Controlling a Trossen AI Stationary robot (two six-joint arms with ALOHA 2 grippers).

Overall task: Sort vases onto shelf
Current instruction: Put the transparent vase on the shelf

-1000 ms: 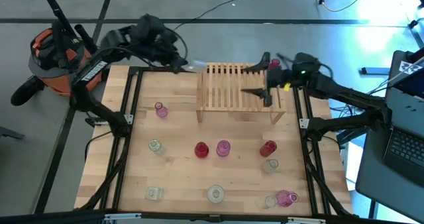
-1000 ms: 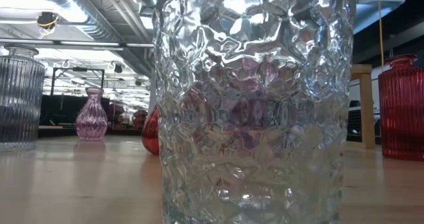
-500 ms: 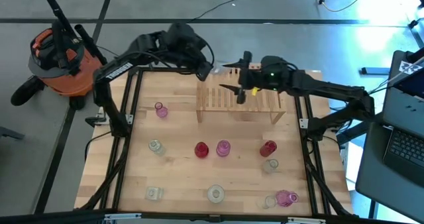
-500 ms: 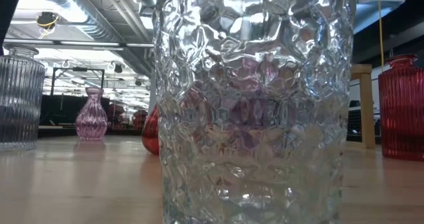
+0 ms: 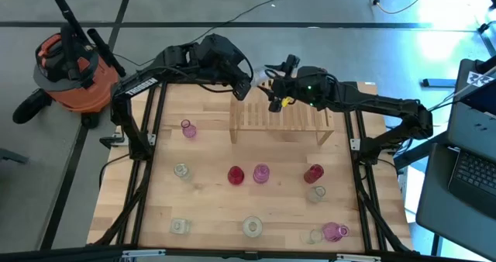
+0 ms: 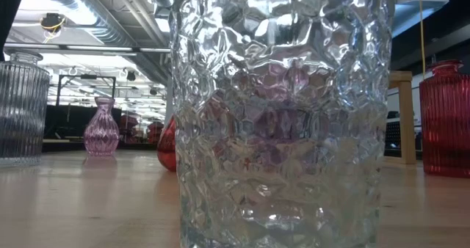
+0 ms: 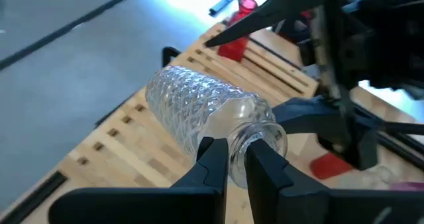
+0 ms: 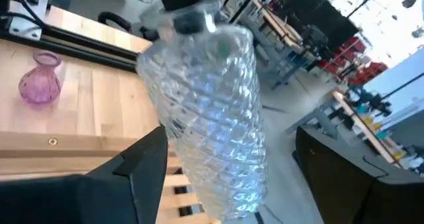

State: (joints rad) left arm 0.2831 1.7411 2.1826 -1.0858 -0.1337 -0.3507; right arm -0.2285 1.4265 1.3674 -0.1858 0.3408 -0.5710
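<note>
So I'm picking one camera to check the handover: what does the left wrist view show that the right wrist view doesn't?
Only the left wrist view shows the left hand shut on the neck of the clear diamond-cut vase, with a red vase beyond and the right hand's open fingers nearby. Only the right wrist view shows a pink vase standing on the table and the room behind. Both show the same clear vase above the shelf.

My plank table [image 5: 209,208] carries the slatted wooden shelf [image 5: 298,121] at its far edge. Scattered on the planks: pink vases [image 5: 187,129], red vases [image 5: 313,174], clear vases [image 5: 253,227], all upright, apart.
</note>
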